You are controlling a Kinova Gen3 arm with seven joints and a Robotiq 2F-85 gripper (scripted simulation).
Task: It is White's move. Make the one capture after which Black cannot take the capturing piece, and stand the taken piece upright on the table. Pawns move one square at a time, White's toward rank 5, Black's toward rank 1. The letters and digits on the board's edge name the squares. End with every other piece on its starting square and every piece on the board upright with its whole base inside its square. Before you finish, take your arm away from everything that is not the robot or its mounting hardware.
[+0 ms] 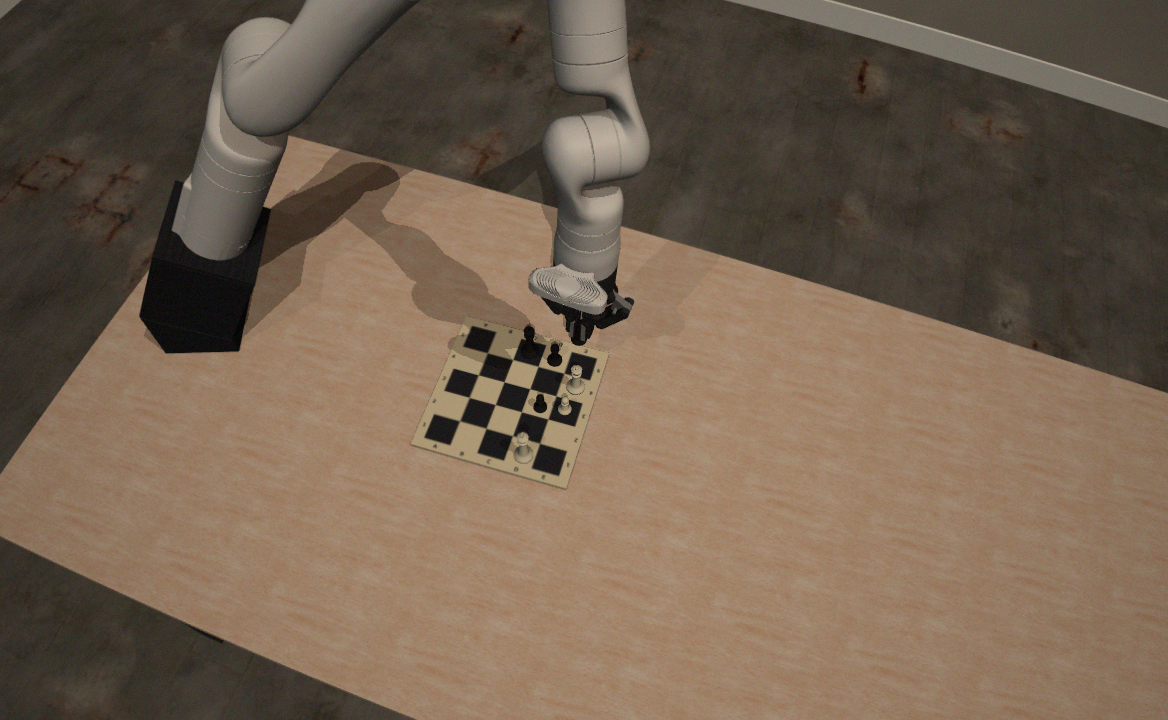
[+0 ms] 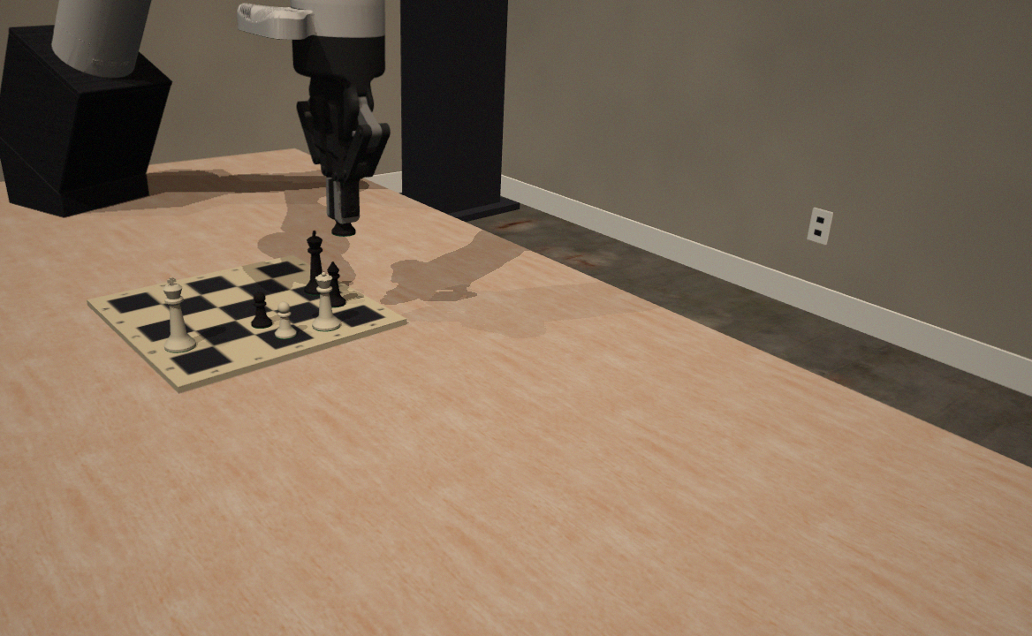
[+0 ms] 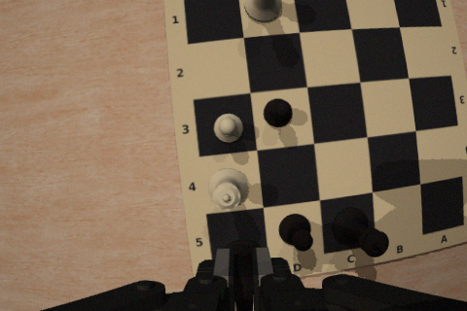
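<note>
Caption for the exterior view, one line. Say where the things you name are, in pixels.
Tool (image 1: 578,333) (image 2: 342,212) (image 3: 243,269) lifts a black chess piece (image 2: 343,230) above the far side of the board (image 1: 491,459) (image 2: 237,369) (image 3: 177,107), other pieces standing upright.

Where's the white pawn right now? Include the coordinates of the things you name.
In the wrist view, the white pawn (image 1: 564,405) (image 2: 284,322) (image 3: 228,127) stands on E3, at left, between the black piece on D3 (image 1: 540,403) (image 2: 260,311) (image 3: 277,113) and the board's edge.
</note>
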